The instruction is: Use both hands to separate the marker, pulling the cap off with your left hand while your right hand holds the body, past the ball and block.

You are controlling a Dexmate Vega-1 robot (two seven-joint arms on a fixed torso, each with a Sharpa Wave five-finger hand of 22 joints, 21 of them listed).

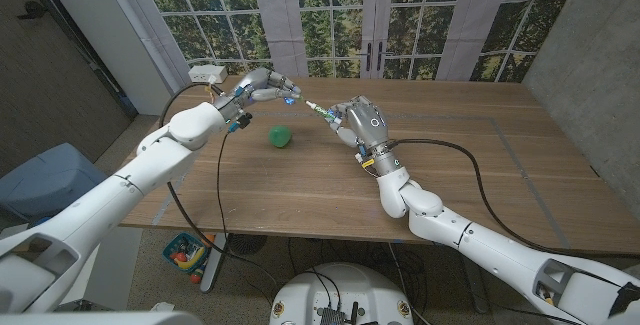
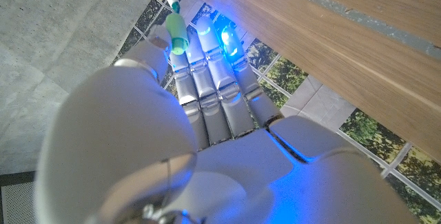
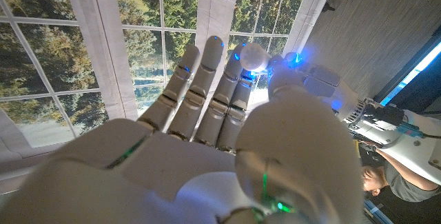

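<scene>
1. My left hand [image 1: 262, 87] is raised over the far side of the table [image 1: 460, 180] and pinches the green cap [image 2: 178, 33].
2. My right hand [image 1: 358, 120] holds the marker body [image 1: 317, 111], tip toward the cap, a small gap between.
3. The green ball [image 1: 280, 136] lies below them.

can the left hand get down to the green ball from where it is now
Probably yes: the green ball lies on bare table below the left robot hand, nothing between. But that hand already pinches the marker cap.
</scene>
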